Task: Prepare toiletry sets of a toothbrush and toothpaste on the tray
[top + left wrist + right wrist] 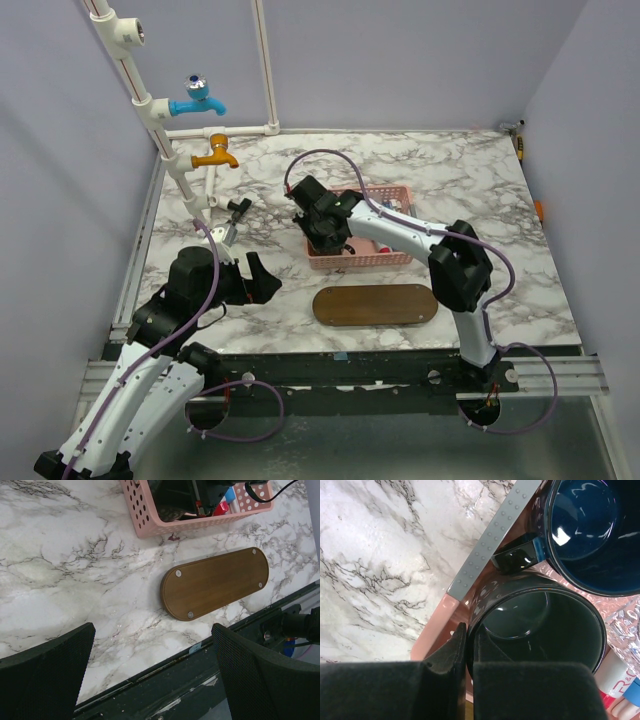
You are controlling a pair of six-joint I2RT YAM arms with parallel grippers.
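The right gripper (469, 640), in the basket (370, 261), clamps a mug (535, 625) rim, toothpaste (620, 685) near at four o'clock; the left gripper (154, 630) hangs open, well apart.

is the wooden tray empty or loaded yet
Empty: the tray shows only bare wood in the top and left wrist views; nothing lies on it.

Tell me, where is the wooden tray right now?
In the overhead view, the tray lies flat on the marble table near its front edge, slightly right of the view's middle, just in front of the pink basket.
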